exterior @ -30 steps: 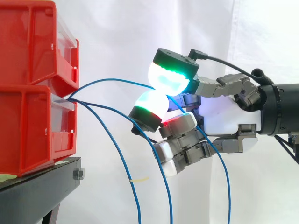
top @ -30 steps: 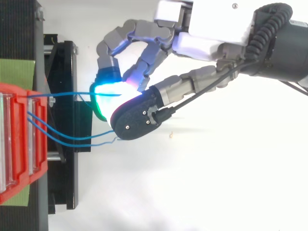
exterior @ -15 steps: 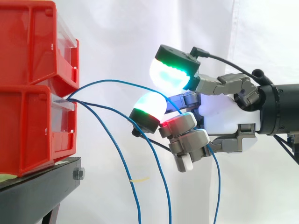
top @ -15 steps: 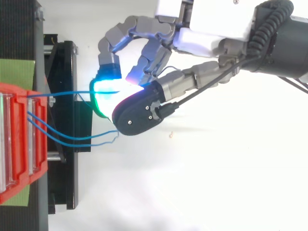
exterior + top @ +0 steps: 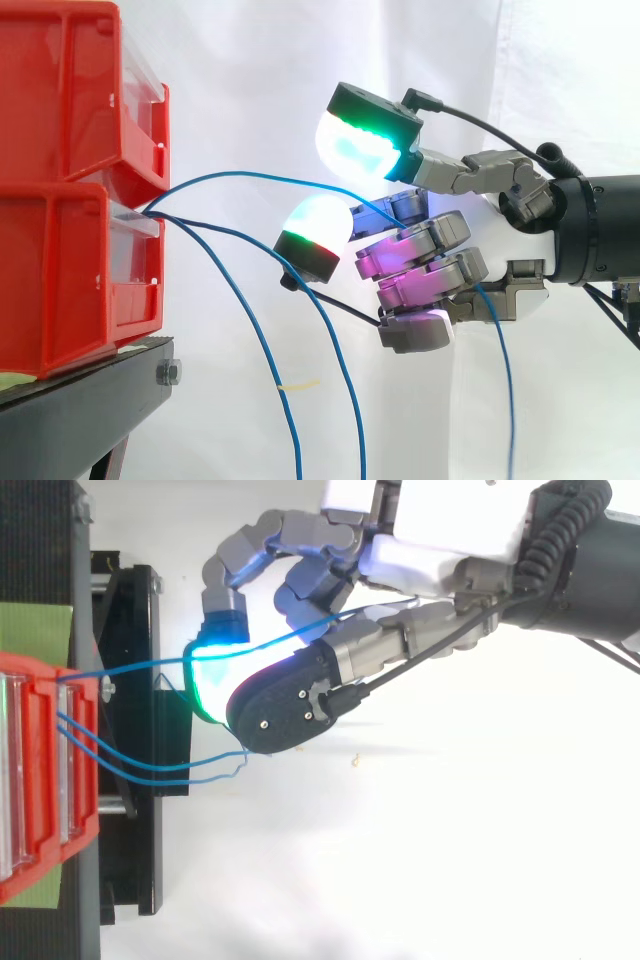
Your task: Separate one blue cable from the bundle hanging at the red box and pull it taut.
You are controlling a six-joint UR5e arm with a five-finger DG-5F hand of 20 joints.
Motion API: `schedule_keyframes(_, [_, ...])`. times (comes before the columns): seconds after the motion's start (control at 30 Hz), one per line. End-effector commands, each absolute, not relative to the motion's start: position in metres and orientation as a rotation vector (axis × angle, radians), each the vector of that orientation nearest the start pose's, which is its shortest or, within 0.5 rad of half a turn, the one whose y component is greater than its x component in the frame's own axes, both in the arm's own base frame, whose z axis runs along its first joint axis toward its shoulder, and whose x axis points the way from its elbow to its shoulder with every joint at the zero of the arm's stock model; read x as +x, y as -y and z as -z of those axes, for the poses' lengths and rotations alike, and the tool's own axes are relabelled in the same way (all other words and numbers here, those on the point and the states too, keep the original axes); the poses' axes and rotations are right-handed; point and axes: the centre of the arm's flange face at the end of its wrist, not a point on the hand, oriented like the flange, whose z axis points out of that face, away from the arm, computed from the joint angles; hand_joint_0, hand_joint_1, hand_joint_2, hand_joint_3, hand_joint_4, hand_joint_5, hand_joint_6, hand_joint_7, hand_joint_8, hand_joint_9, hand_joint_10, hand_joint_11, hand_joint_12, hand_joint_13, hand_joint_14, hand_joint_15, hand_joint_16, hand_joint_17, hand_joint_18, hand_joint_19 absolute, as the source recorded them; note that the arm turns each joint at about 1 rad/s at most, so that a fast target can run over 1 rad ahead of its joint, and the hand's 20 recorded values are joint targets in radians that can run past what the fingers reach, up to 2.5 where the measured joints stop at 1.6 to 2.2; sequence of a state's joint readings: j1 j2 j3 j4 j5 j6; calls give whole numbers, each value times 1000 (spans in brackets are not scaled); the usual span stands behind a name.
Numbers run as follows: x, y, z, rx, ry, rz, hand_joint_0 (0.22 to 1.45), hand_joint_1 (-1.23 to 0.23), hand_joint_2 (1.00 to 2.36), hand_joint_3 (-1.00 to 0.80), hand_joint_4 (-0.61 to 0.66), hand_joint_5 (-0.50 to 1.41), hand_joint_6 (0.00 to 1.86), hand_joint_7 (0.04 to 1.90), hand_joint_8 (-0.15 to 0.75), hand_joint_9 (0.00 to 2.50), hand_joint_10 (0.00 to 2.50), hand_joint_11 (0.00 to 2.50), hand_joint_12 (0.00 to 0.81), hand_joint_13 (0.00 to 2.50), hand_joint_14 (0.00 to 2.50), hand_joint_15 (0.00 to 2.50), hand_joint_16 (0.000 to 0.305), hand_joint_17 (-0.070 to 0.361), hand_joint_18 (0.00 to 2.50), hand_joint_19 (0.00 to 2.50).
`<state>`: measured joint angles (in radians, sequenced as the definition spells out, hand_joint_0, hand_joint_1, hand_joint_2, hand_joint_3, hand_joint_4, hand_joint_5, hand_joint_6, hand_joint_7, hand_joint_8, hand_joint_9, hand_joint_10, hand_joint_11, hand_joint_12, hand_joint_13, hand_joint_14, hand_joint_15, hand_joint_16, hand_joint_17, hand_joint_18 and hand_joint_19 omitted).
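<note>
Roughly halfway: hand (image 5: 425,272) curled round the top blue cable (image 5: 260,176), apart from the two other cables (image 5: 250,330) hanging from the red box (image 5: 60,270). It arcs slack, not yet taut; the pull remains.

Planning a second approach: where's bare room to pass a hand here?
Free: above the held cable, between the upper red bin and the hand; below the hand, between the loose cables and the held cable's tail. Crowded: cable fan at the lower bin.
</note>
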<state>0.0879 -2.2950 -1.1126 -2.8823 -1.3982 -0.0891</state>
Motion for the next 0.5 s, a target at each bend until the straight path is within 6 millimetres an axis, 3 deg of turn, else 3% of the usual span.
schedule_keyframes(0.0, [768, 83, -278, 1189, -1195, -1077, 572, -601, 1000, -500, 206, -195, 880, 988, 319, 860, 1944, 1295, 338, 1047, 1587, 1395, 42, 95, 1142, 1289])
schedule_keyframes(0.2, [768, 82, -278, 1188, -1197, -1078, 571, -575, 1000, -500, 206, -194, 879, 977, 319, 853, 1999, 1267, 338, 1023, 1746, 1360, 42, 95, 1164, 1327])
schedule_keyframes(0.33, [771, 83, -291, 1182, -1188, -1084, 578, -539, 1000, -500, 200, -192, 874, 976, 320, 852, 2020, 1262, 344, 1012, 1784, 1368, 42, 95, 1160, 1337])
schedule_keyframes(0.47, [770, 86, -297, 1198, -1210, -1069, 579, -521, 1000, -500, 196, -192, 866, 990, 313, 856, 1872, 1301, 344, 1031, 1596, 1376, 44, 99, 1120, 1278])
